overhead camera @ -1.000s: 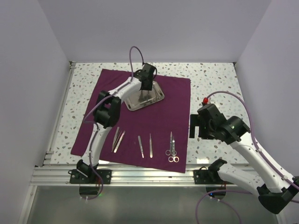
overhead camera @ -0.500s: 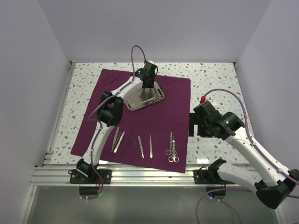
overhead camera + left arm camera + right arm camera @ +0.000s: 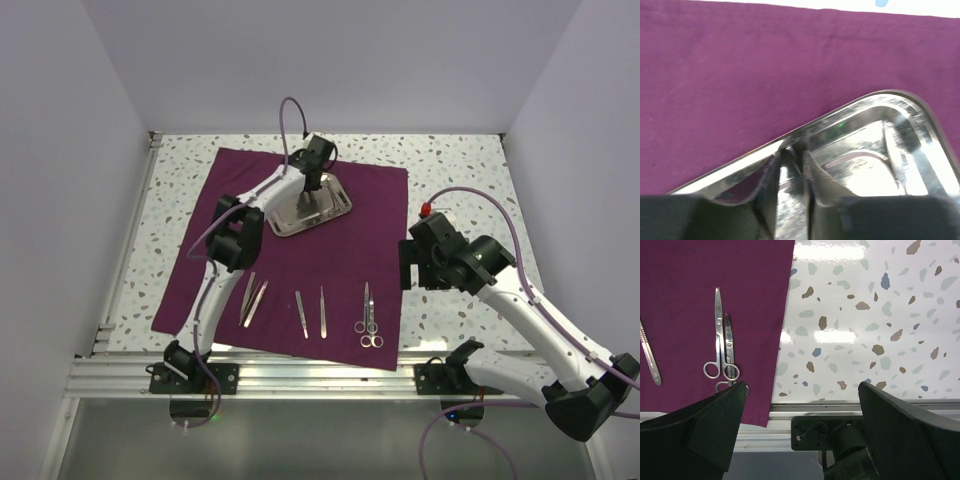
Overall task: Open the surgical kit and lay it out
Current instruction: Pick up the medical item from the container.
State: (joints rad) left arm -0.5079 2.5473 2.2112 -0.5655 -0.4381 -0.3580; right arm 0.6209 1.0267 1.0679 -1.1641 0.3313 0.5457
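Left gripper (image 3: 790,162): I am down inside the steel tray (image 3: 340,212), my two fingers drawn close with only a narrow gap between them. Something shiny shows in that gap, but I cannot tell whether it is an instrument I am pinching or the tray's mirrored floor.
Right gripper (image 3: 802,385): my fingers stand wide apart with nothing between them. I hover over the speckled table (image 3: 460,170), just off the cloth's right edge, near its near-right corner.
Cloth (image 3: 350,250): the dark purple wrap lies spread flat across the middle of the table.
Tray position: it sits on the cloth near the far edge, about midway along it, turned slightly askew.
Tweezers (image 3: 301,313): they lie in a row along the cloth's near edge, two close together towards the left and a single one and a scalpel beside them.
Scissors (image 3: 718,325): two ring-handled pairs lie side by side, touching, close to the cloth's near-right corner, rings toward the near edge.
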